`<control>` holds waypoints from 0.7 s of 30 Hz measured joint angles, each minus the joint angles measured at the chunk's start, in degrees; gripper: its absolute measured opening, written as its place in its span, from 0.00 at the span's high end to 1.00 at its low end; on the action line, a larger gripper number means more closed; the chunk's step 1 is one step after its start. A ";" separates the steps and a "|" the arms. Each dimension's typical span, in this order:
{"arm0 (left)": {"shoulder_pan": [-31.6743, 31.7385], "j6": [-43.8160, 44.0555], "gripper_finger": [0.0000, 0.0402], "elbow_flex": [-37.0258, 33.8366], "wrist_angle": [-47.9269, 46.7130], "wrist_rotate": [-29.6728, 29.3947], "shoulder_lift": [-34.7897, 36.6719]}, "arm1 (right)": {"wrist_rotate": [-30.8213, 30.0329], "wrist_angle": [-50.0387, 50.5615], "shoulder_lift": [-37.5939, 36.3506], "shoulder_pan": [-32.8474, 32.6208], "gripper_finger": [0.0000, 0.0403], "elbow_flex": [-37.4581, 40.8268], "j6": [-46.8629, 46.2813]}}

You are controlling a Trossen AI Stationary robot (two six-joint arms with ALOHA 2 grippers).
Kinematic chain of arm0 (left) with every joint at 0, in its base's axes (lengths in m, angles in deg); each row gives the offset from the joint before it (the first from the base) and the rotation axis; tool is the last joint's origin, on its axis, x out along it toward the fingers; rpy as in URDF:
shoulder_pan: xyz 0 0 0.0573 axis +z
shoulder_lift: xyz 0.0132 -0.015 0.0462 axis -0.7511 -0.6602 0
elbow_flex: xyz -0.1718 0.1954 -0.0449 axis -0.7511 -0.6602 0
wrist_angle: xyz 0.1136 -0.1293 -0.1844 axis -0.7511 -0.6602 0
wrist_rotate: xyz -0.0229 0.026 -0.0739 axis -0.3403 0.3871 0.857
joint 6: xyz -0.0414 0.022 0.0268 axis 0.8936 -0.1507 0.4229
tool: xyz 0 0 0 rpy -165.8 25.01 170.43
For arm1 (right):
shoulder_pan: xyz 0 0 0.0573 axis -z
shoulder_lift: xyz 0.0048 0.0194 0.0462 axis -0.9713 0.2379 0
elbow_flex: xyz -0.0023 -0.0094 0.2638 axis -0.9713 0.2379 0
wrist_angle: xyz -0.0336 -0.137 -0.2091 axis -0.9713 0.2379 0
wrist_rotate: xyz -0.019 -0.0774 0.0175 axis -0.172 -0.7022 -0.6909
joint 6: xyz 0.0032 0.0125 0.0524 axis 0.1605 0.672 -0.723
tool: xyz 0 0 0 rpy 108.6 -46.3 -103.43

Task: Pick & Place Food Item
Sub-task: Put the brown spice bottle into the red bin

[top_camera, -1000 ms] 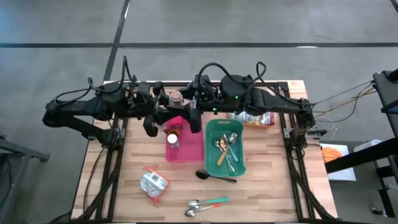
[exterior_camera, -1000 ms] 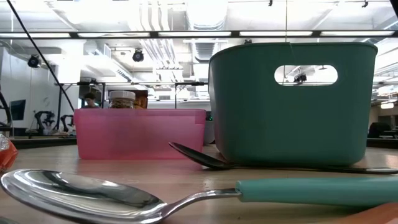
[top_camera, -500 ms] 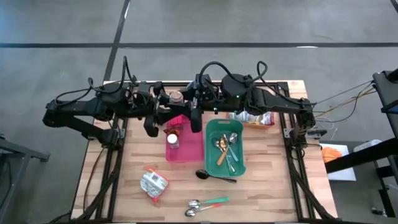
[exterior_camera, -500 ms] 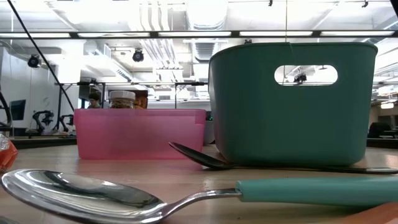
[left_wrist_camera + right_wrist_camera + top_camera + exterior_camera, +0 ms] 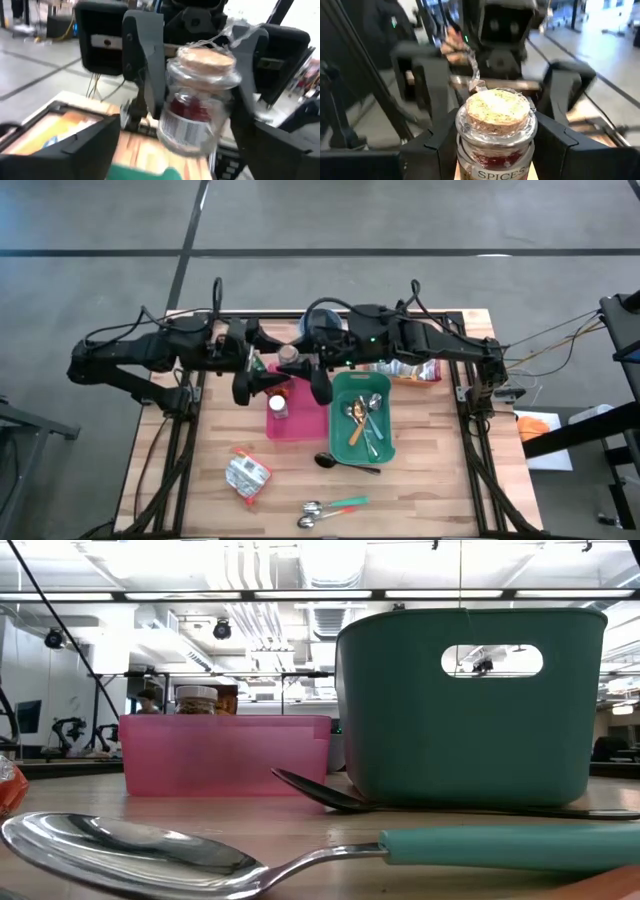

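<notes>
Cork-stoppered glass spice jar with red contents (image 5: 289, 356) hangs upright above the far end of the pink plastic bin (image 5: 300, 423), between the two arms. Its long axis is vertical, cork up.

Right gripper (image 5: 495, 150) is clamped on the jar: in the right wrist view its dark fingers (image 5: 432, 145) press both sides of the glass just under the cork. The jar (image 5: 495, 135) sits directly ahead of this wrist, label facing it.

Left gripper (image 5: 262, 377) faces the jar from the opposite side, fingers spread wide and apart from the glass; in the left wrist view the jar (image 5: 197, 100) shows held only by the other arm's grey fingers. Judgement: the jar is carried by the right arm alone, so the right arm is the one to make the placement.

Pink bin lies directly below and slightly nearer than the jar, so the move looks like a long descent. It already holds a small clear bottle (image 5: 277, 406); risk of setting down on it.

Green plastic bin with cutlery (image 5: 361, 420) stands just right of the pink bin. Wooden slat bench (image 5: 430, 470) also carries a foil packet (image 5: 246, 476) and loose spoons (image 5: 330, 510) nearer than the pink bin. Grey concrete floor (image 5: 320, 240) surrounds the bench.
</notes>
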 joint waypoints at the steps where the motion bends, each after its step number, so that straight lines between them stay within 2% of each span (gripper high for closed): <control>1: 0.00 0.01 0.04 0.44 -1.87 0.02 0.00 | -0.02 1.46 -0.02 0.00 0.55 -0.02 0.49; 6: 0.00 0.22 0.15 3.53 -11.78 0.06 -0.01 | 1.02 6.51 -0.05 0.00 0.55 -0.04 1.62; 10: 0.00 9.78 0.23 6.69 -14.31 -2.81 0.03 | 0.14 13.90 0.08 -0.28 0.55 0.00 6.21; 16: 0.54 25.59 0.29 9.01 -16.75 -8.97 0.04 | -9.29 21.77 1.90 -1.21 0.55 0.88 14.31; 21: 2.67 35.30 0.30 8.17 -24.30 -9.85 -1.32 | -13.65 23.33 4.59 -1.46 0.55 0.97 18.03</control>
